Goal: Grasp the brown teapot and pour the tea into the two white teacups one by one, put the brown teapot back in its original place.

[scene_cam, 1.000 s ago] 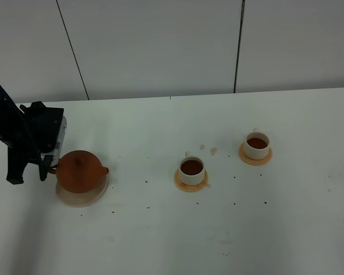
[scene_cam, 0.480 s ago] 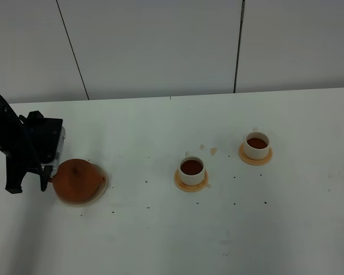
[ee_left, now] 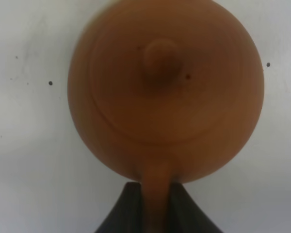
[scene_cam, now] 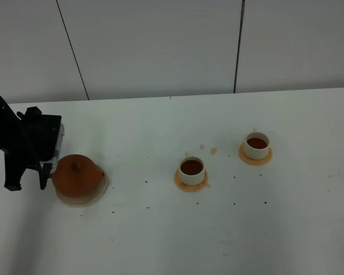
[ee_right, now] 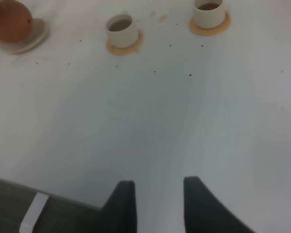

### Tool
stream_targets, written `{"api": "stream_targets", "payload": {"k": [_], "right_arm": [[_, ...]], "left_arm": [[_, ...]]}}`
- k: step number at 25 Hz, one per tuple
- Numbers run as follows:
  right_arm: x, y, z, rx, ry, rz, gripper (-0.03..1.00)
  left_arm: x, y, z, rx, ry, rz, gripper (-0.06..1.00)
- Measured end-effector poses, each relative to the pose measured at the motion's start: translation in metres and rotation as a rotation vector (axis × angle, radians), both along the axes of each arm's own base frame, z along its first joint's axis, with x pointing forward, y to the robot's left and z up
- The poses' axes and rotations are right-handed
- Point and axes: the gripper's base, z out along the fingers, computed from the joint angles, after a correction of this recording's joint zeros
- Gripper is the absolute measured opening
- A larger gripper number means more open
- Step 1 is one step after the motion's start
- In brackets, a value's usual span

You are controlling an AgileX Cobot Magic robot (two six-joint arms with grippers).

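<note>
The brown teapot [scene_cam: 77, 175] is on the left of the table, over the beige saucer [scene_cam: 97, 193] that is its original place; whether it rests on it I cannot tell. My left gripper [scene_cam: 47, 170] is shut on the teapot's handle. In the left wrist view the teapot [ee_left: 165, 87] fills the frame, its handle pinched between the dark fingers [ee_left: 123, 211] of the left gripper [ee_left: 154, 188]. The two white teacups [scene_cam: 191, 169] [scene_cam: 256, 145] stand on orange coasters with dark tea inside. My right gripper [ee_right: 158, 182] is open over bare table, far from the teapot [ee_right: 9, 20] and both teacups [ee_right: 120, 26] [ee_right: 208, 12].
Small tea drops [scene_cam: 208, 149] and dark specks mark the white table between the cups. The table's near edge and a grey floor strip [ee_right: 19, 208] show by the right gripper. A white panelled wall [scene_cam: 160, 46] closes the back.
The left gripper and the teapot shifted a little left and toward the front of the table over the saucer, then settled. Cups and right gripper stayed still.
</note>
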Motion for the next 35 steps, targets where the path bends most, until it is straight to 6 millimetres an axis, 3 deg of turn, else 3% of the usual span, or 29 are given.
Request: {"api": "stream_targets", "payload": {"k": [35], "right_arm": [[0.0000,0.0000,0.0000,0.000,0.000,0.000,0.24]], "left_arm": [[0.0010,0.0022,-0.0004,0.025,-0.010,-0.001,0.17]]}}
